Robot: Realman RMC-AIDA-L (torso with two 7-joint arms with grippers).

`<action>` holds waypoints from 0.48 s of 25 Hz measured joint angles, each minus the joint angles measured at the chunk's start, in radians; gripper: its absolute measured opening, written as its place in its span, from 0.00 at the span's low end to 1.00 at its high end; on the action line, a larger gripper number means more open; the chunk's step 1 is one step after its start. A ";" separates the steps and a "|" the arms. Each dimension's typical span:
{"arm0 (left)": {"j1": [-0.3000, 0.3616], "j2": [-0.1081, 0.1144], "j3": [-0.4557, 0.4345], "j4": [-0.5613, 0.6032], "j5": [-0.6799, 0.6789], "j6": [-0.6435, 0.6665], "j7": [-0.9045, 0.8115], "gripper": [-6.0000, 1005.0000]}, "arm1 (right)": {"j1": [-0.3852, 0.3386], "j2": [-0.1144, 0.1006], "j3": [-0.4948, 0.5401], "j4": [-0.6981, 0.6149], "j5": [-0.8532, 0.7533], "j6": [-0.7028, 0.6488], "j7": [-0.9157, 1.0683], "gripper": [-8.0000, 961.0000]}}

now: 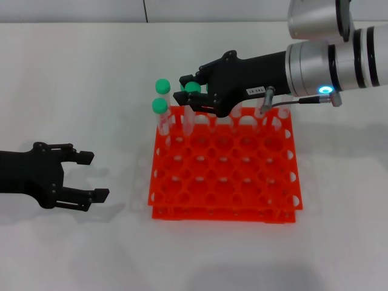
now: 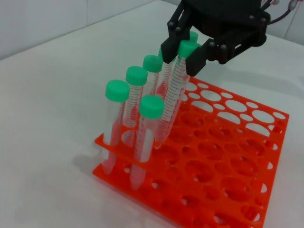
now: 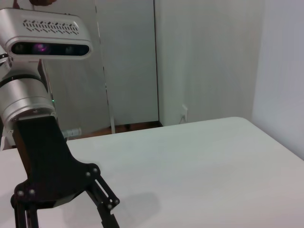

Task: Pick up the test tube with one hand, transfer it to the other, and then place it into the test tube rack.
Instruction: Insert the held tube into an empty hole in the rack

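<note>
Head view: the right gripper (image 1: 189,96), black with a small white label and a blue light on its silver wrist, reaches in from the upper right and is clamped on the test tube (image 1: 190,109) just under its round green cap. The tube's lower part stands in the second row from the back of the test tube rack (image 1: 224,167), centre of the frame. The rack is bright red, glossy moulded plastic, two tiers with a grid of round holes. The left gripper (image 1: 91,176), matte black and unlabelled, hovers at lower left above the white table (image 1: 73,73), its fingers spread and holding nothing.

Left wrist view: at upper centre the right gripper's fingers (image 2: 172,45) pinch the tube at the cap's shoulder, and the tube leans slightly as it enters a hole. It is a slim, clear, rigid cylinder with printed graduation marks and a tapered tip. Judging by that, it is light and stiff, with a smooth, slippery wall, so the ridge under the cap is the safest hold, and a side push could tip it or nudge its neighbours (image 2: 128,109), which stand just beside it.

Right wrist view: the left gripper (image 3: 111,209) shows at lower left over bare matte table; neither tube nor rack appears here.
</note>
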 joint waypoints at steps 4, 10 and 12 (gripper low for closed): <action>0.001 0.000 0.000 0.000 0.000 0.000 0.001 0.88 | 0.013 0.000 0.000 0.010 0.001 0.003 0.000 0.31; -0.002 0.001 0.000 0.000 0.000 -0.001 0.002 0.88 | 0.028 0.000 0.000 0.017 0.002 0.009 0.001 0.31; -0.003 0.001 0.000 0.000 0.000 -0.001 0.003 0.88 | 0.029 0.000 0.000 0.019 0.002 0.012 0.001 0.31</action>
